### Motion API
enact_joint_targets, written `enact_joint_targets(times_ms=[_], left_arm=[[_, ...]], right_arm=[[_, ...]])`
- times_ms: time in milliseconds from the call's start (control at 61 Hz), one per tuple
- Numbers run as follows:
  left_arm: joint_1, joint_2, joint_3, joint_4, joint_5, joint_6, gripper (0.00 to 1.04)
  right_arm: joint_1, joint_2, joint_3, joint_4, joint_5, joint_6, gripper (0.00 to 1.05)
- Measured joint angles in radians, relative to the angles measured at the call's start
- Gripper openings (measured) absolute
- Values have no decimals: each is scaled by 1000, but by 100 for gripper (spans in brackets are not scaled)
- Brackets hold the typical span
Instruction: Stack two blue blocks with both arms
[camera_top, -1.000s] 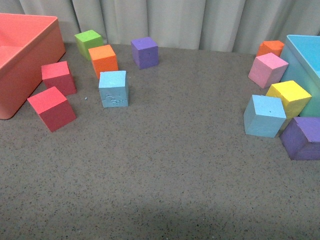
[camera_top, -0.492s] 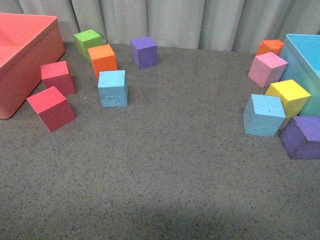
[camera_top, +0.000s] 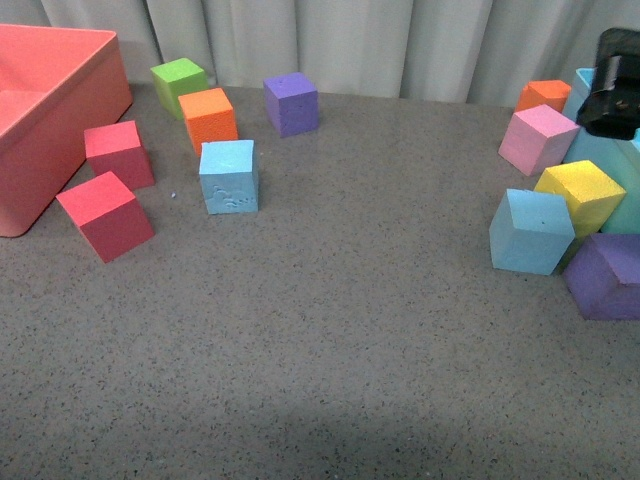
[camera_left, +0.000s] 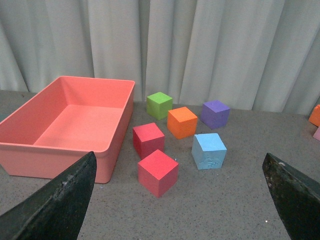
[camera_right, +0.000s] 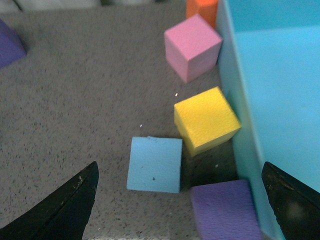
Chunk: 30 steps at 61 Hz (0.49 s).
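We take this for a robotics lab or test bench rather than a home. A speckled grey tabletop (camera_top: 330, 340) fills most of the front view. Along the top of the frame a plain pale curtain (camera_top: 400, 40) hangs behind it, hiding any room beyond. Plain foam cubes (camera_top: 208, 118) in many colours sit in loose groups at the upper left and at the right. A coral bin (camera_top: 40, 120) stands at the upper left edge, a light blue bin (camera_top: 605, 150) at the right edge. The black right arm (camera_top: 615, 85) shows at the upper right.
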Motion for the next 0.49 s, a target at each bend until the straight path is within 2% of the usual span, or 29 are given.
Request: enact_joint_targets(times_ms=[246, 492], left_arm=[[0, 0, 0, 0, 0, 0, 98], [0, 0, 0, 0, 0, 0, 98]], right_arm=[[21, 223, 187, -170, 0, 45, 95], [32, 336, 274, -248, 2, 56, 95]])
